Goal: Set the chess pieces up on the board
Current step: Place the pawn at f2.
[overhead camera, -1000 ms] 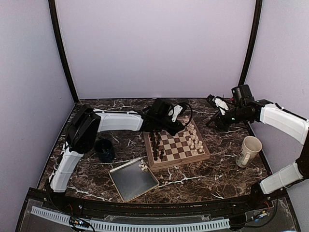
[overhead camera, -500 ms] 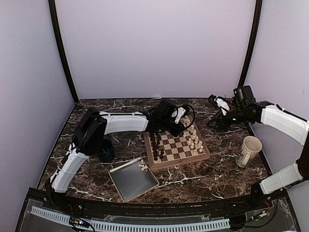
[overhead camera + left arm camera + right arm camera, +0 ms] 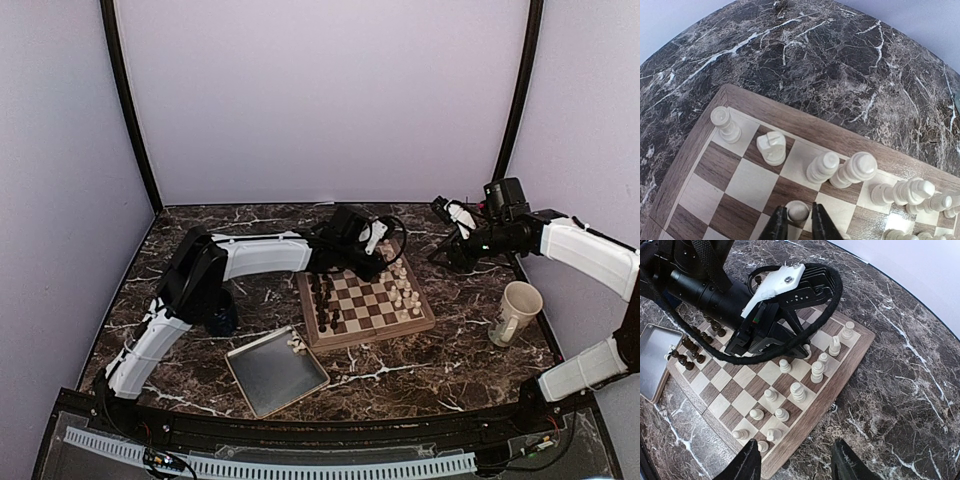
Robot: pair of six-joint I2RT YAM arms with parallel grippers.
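Top view, board (image 3: 368, 318): lies at the middle of the counter (image 3: 440, 360), slightly toward the right edge.
Top view, chess pieces (image 3: 405, 292): cream ones stand along the board's right side, and dark pieces (image 3: 322, 298) stand along its left side.
Top view, tray (image 3: 270, 380): grey metal, just beside the board's near left corner. A few loose cream pieces (image 3: 297, 345) lie in the tray corner nearest the board.
Top view, left fingers (image 3: 374, 256): low over the board's far right part.
Top view, right fingers (image 3: 452, 212): hover near the counter's far right corner, apart from the board.
Top view, cup (image 3: 518, 312): pale, stands near the right edge.
Left wrist view, left fingers (image 3: 799, 226): drawn in to a narrow gap, open around the head of a cream pawn (image 3: 797, 210).
Left wrist view, cream pawn: one row in from the board's edge row of taller cream pieces.
Right wrist view, right fingers (image 3: 795, 465): spread wide with nothing between them, above bare counter beside the board.
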